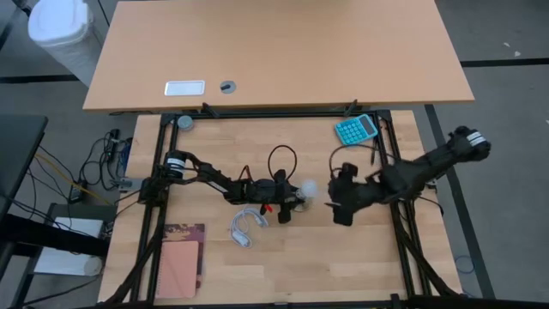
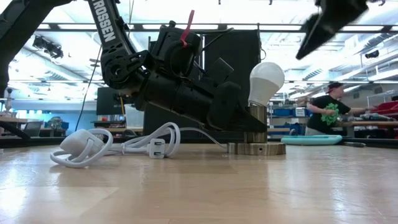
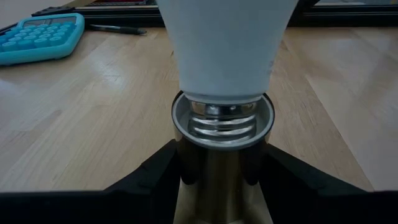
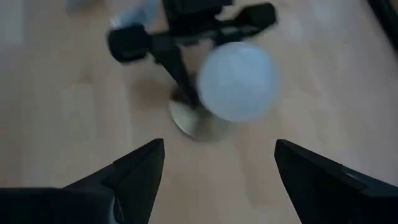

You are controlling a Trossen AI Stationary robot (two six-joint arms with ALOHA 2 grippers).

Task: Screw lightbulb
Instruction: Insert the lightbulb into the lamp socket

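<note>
The white lightbulb (image 2: pixel 266 79) stands upright in a brass-coloured socket (image 2: pixel 254 127) on a round base disc (image 2: pixel 256 149) at mid-table. Its silvery screw cap (image 3: pixel 221 119) sits partly down inside the socket's rim. My left gripper (image 1: pixel 290 199) reaches in from the table's left and is shut on the socket. My right gripper (image 1: pixel 341 206) hangs open in the air to the right of the lightbulb (image 4: pixel 239 81) and above it, with nothing between its fingers (image 4: pixel 140 165). My left gripper pinches the socket's barrel (image 3: pixel 217 168) between its two fingers (image 3: pixel 158 177), just below the rim. The fingers come nearly level from the table's left, slanting a little downward. The socket stands upright with its base disc on the table.
A white cord with a switch (image 2: pixel 112 146) lies looped on the table near my left arm. A teal calculator (image 1: pixel 356 129) and a pen (image 3: pixel 115 28) lie toward the far right. A notebook (image 1: pixel 180 257) lies at the near left. A person (image 2: pixel 329 106) stands in the room behind.
</note>
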